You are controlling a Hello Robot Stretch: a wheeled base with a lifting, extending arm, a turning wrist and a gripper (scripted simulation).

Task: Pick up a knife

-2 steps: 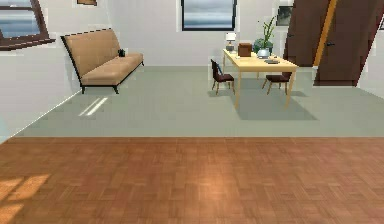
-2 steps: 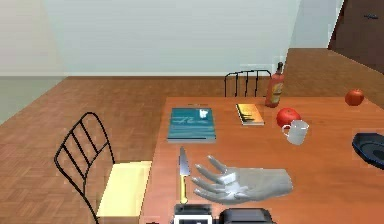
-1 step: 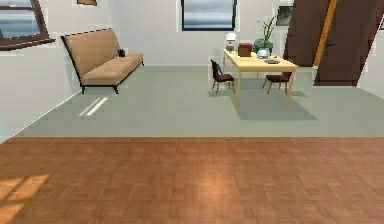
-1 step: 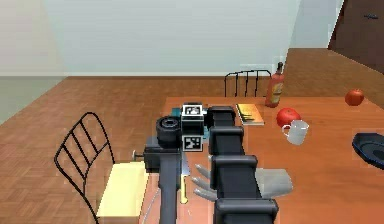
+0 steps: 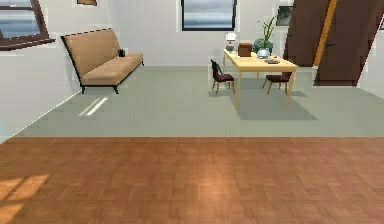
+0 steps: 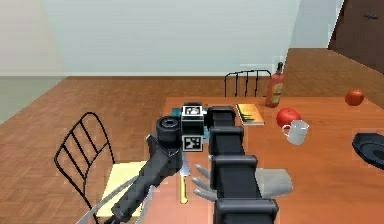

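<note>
On the wooden table, a thin utensil with a yellow handle lies near the edge. It may be the knife. Silvery finger-like pieces show just right of it. My arm rises over the table. The gripper reaches down and left from its dark body, past the table's edge, over a pale yellow chair seat. I cannot tell whether it holds anything.
A black wire chair stands at the table's left, another chair at its far side. On the table are a bottle, a red fruit, a white mug, a book and a dark bowl. Ahead are a sofa and a second table.
</note>
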